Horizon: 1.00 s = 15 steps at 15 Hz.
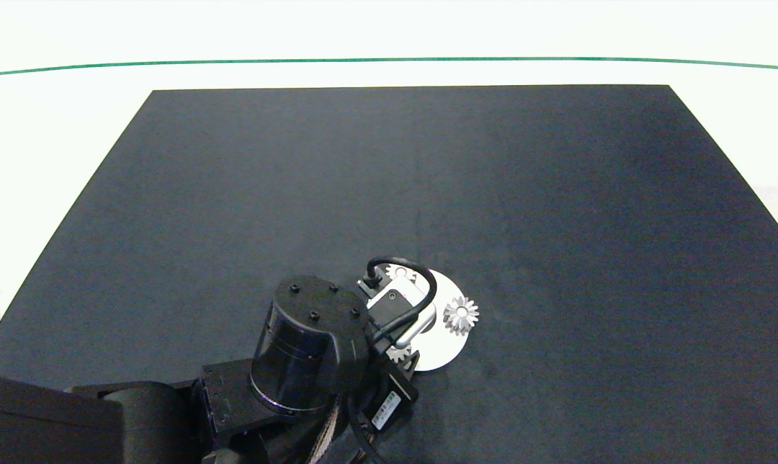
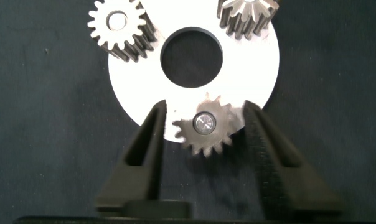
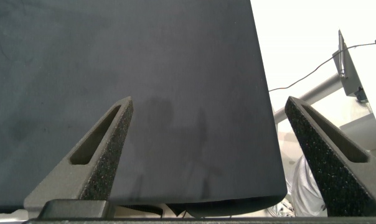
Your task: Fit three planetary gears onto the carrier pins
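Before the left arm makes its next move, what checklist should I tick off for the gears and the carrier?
1. Three gears on the white disc: ok.
2. Pin showing in the far gear: ok.
3. Pin showing in the near gear: ok.
4. Third gear fully seated: cannot tell, cut off.
5. Left pincer released from the near gear: ok, fingers flank it, open.
6. Right pincer clear of the carrier: ok, open at the table's edge.
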{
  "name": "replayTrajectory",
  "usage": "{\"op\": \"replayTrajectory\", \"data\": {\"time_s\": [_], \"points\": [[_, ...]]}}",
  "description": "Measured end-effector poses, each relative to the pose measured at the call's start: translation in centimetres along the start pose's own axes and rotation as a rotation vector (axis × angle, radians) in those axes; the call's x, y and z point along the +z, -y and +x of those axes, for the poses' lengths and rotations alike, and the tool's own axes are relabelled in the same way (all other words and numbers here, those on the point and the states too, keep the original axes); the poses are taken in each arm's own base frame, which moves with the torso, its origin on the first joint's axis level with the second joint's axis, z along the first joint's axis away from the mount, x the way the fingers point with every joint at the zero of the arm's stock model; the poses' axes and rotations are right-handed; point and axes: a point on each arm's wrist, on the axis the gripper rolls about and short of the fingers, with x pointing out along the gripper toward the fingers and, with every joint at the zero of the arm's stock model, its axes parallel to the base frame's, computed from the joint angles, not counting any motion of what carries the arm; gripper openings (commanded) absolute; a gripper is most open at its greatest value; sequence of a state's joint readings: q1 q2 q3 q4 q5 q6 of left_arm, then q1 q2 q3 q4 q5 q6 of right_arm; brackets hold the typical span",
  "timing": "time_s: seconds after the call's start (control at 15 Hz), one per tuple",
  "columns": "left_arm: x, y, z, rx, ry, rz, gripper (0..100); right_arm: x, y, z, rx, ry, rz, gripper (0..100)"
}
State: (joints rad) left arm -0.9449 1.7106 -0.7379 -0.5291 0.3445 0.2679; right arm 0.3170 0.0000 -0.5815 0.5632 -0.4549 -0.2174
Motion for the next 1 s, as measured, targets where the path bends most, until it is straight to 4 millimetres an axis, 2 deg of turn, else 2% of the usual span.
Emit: {"op": "replayTrajectory", "data": {"time_s": [0.33,0.47,0.73,0.93,1.0], "points": [[-0.1,-0.1,0.0,0.002,-0.003,-0.004,100,0.2,0.1,-0.1,-0.003,0.013,0.006,100],[0.1,-1.5,-0.3,0.040,0.003,-0.027,100,0.5,0.2,-0.3,-0.009,0.022,0.012,100],[0.4,-7.2,-2.9,0.213,0.047,-0.124,100,1.7,0.5,-0.6,-0.027,0.042,0.035,100],[-0.5,-11.6,-7.0,0.381,0.055,-0.195,100,2.7,0.5,-0.9,-0.059,0.045,0.045,100],[-1.1,-12.7,-9.0,0.441,0.058,-0.217,100,3.1,0.3,-1.0,-0.086,0.039,0.043,100]]}}
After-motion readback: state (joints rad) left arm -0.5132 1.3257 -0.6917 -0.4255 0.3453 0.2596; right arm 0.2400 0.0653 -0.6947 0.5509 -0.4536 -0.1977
